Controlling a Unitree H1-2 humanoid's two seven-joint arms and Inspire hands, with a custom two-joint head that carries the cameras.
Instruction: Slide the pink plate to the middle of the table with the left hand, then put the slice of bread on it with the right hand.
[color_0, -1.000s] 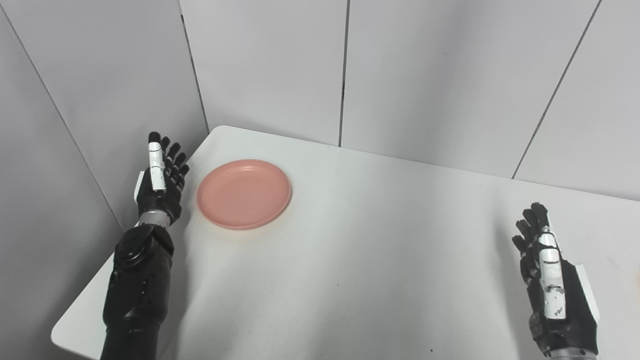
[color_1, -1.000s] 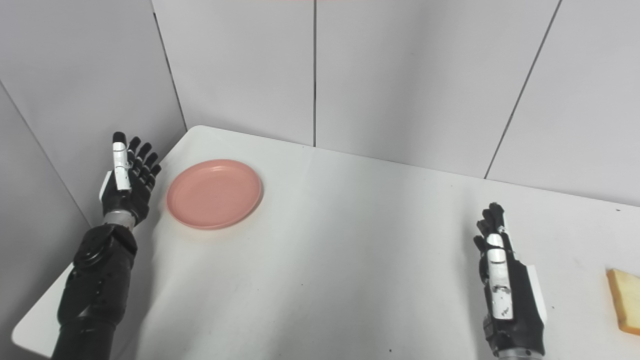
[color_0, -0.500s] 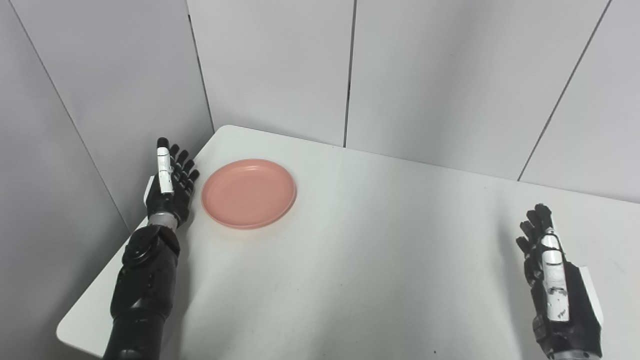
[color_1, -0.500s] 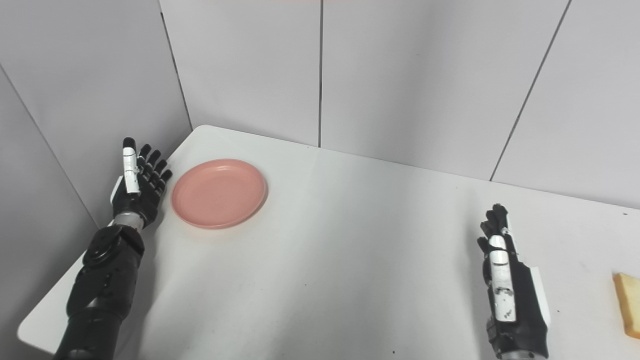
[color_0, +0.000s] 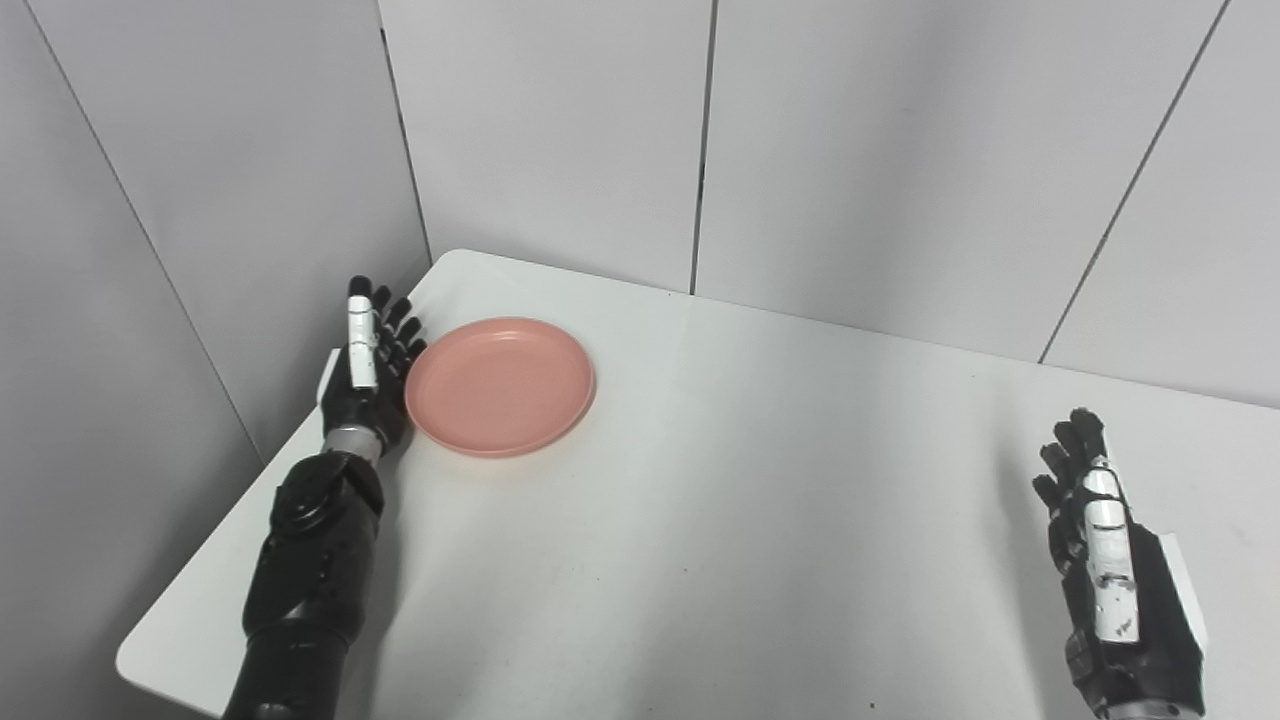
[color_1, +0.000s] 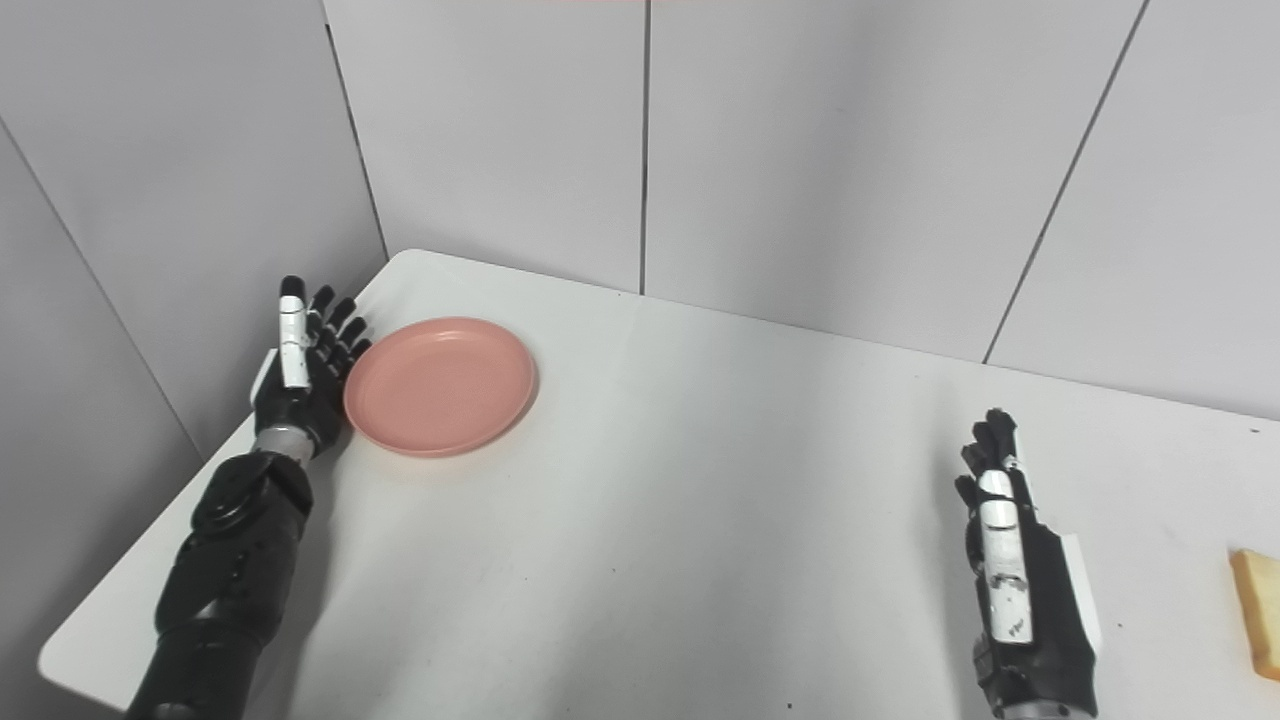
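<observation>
While bread slice (color_1: 1258, 612) is lying at table's (color_0: 720, 500) right edge, we're holding left hand (color_0: 368, 375) flat, unclenched, against pink plate (color_0: 500, 385) near far-left corner; right hand (color_1: 1015, 590) hovering empty, fingers extended.

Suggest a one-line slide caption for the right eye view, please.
Left robot hand open beside the pink plate; right robot hand waits open near the bread slice.

Pink plate (color_0: 500, 385): round, shallow, empty, flat on the bench's far left corner. Slice of bread (color_1: 1258, 612): flat at the right edge, partly cropped.
</observation>
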